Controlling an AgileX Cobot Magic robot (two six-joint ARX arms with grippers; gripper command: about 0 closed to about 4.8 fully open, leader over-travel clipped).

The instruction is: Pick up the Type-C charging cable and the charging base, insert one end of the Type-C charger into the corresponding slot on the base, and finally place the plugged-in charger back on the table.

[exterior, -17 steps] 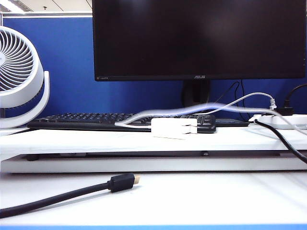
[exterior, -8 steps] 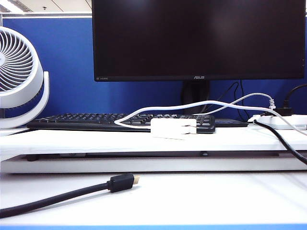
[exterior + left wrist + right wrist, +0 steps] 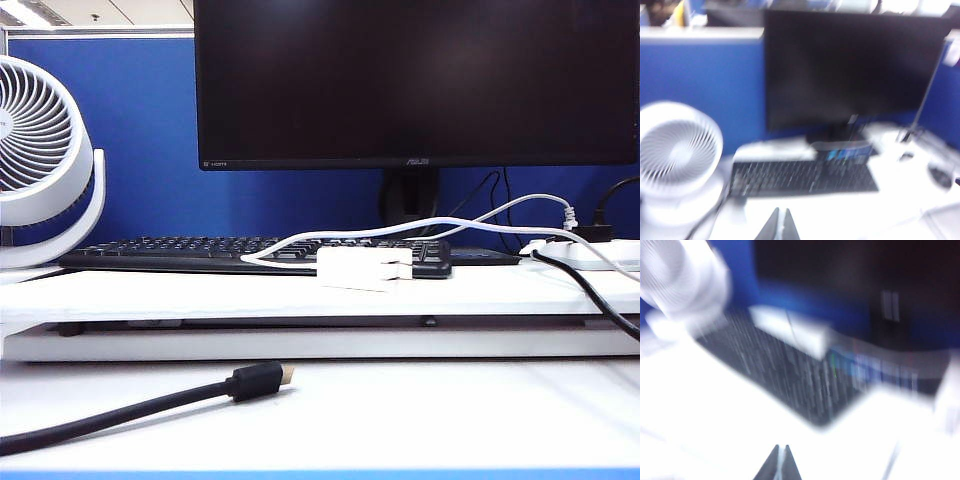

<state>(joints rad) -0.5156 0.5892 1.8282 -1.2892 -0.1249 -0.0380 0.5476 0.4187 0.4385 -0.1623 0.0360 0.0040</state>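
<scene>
the charging base point(image 3: 363, 268) lies on the table point(image 3: 200, 292), just in front of the black keyboard point(image 3: 200, 251) and touching its front edge as far as the exterior view shows; the type-c charging cable point(image 3: 330, 235) loops out from the base's left side, arcs up over the keyboard and runs off to the right, its plug end seated in the base; neither arm appears in the exterior view; the left gripper point(image 3: 779, 226) shows only as two dark fingertips pressed together at the edge of the left wrist view, jaws closed with nothing between them, held above the table and facing the keyboard, the dark monitor point(image 3: 415, 80) and the white fan point(image 3: 40, 160); the right gripper point(image 3: 779, 464) likewise shows as two tips meeting, closed and empty, over the white surface in a badly blurred right wrist view, with the keyboard and a white block ahead of it; a thick black cable point(image 3: 150, 405) with a gold tip lies on the lower surface in front; a white power strip point(image 3: 590, 252) sits at the table's right end.
</scene>
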